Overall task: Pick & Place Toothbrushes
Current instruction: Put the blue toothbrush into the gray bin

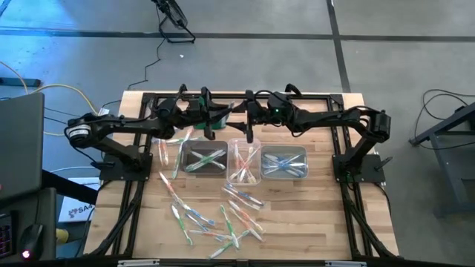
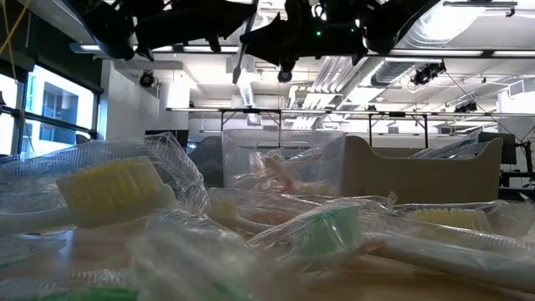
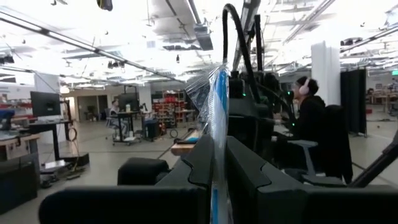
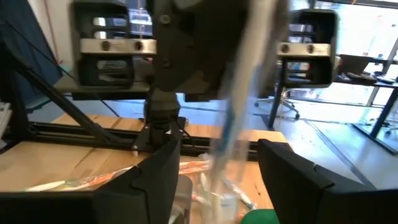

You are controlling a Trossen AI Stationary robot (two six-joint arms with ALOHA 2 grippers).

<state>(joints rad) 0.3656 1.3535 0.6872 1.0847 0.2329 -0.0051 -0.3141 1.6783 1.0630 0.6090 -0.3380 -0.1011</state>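
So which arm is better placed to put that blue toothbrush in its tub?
Probably the right: the tub with blue brushes lies on its side, and the right gripper, open, straddles the toothbrush that the left gripper holds.

Bright overhead ceiling lights; foreground toothbrushes (image 2: 117, 191) blurred.

High cam looks straight down on whole table (image 1: 297, 215); low cam sits at tabletop level, close behind wrapped toothbrushes (image 2: 326, 230). Both share tubs (image 1: 245, 163).

Three tubs (image 1: 204, 159) (image 1: 244, 162) (image 1: 284, 162) stand in a row on the wooden tabletop (image 1: 319, 222); a seated person (image 3: 309, 127) wears headphones in the room beyond.
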